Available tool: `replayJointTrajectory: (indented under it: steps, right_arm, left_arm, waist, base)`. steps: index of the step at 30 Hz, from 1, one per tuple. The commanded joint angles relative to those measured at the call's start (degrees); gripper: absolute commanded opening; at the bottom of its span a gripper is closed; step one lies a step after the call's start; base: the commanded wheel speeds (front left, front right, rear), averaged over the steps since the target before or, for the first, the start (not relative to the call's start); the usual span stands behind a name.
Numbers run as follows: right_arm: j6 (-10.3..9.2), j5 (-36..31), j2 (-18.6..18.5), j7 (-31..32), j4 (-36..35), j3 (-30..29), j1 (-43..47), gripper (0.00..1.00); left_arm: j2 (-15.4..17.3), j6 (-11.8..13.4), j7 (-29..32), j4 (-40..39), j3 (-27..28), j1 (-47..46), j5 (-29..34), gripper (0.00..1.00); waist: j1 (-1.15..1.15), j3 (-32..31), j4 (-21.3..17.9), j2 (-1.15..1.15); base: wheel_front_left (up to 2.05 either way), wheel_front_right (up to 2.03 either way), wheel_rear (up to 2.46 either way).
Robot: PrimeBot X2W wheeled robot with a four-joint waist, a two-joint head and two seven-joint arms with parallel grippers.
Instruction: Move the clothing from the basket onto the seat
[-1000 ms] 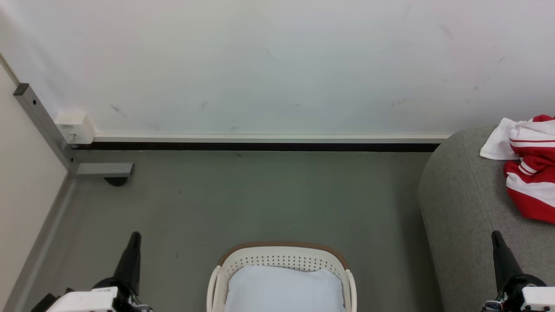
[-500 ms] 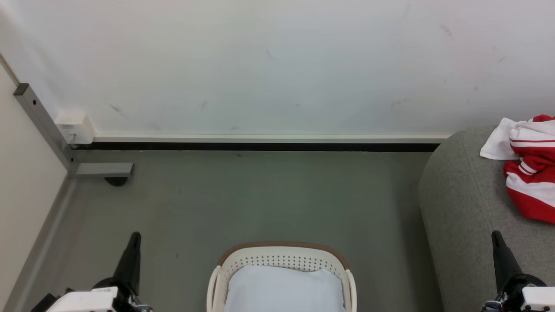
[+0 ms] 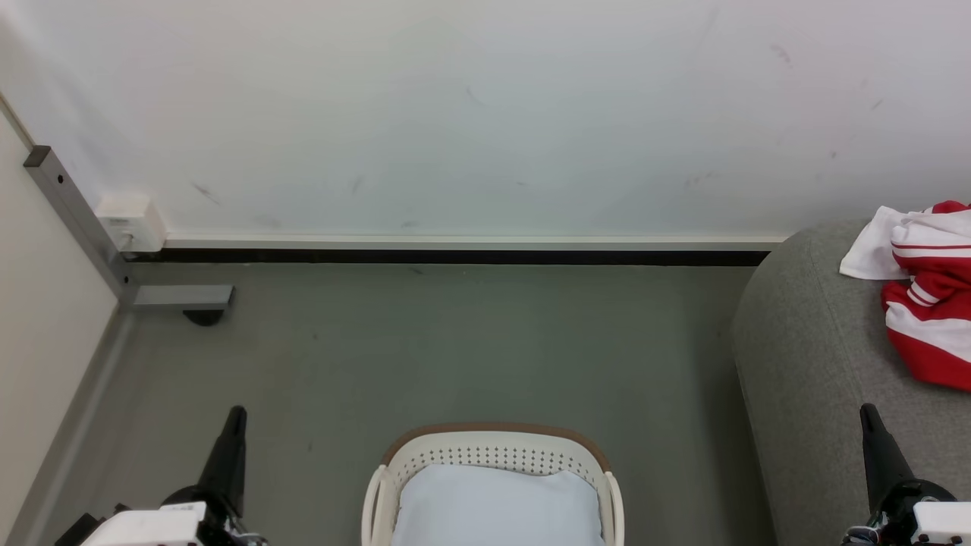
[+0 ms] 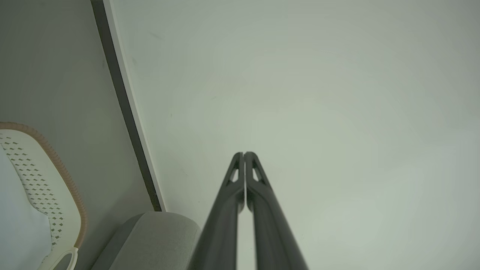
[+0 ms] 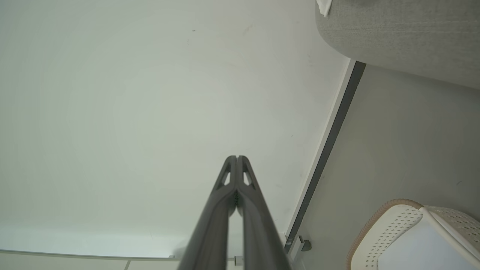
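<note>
Left hand [image 3: 237, 414] closed, right hand [image 3: 867, 413] closed, clothing [image 3: 931, 334] on seat [image 3: 812, 379] cut by edge, basket [image 3: 493, 453] half cropped

Head cam sits up high, looking forward and down at the floor [image 3: 455, 341], wall [image 3: 485, 114] and basket [image 3: 493, 453] from a fair way off. Both wrist cams face that same wall, each catching the basket rim and a corner of the seat [image 4: 157, 240]

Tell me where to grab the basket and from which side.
The basket is probably best taken by its side handles, coming from the outside, one on each side. The loops stand clear of the curved walls, while the pale pad covers the inside.
</note>
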Motion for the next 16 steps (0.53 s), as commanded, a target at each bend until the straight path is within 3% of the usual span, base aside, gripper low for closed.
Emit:
replayJointTrajectory:
  steps: [1, 16]
  right_arm:
    - [-0.12, 0.09, -0.43, 0.15, -0.32, -0.20, -0.72, 0.00]
    - [-0.12, 0.09, -0.43, 0.15, -0.32, -0.20, -0.72, 0.00]
  left_arm:
    - [0.14, -0.33, 0.19, -0.03, 0.08, -0.50, -0.79, 0.00]
    - [0.14, -0.33, 0.19, -0.03, 0.08, -0.50, -0.79, 0.00]
  waist:
    - [0.00, 0.00, 0.00, 0.00]
    - [0.00, 0.00, 0.00, 0.00]
  base:
    - [0.00, 0.00, 0.00]
    - [0.00, 0.00, 0.00]
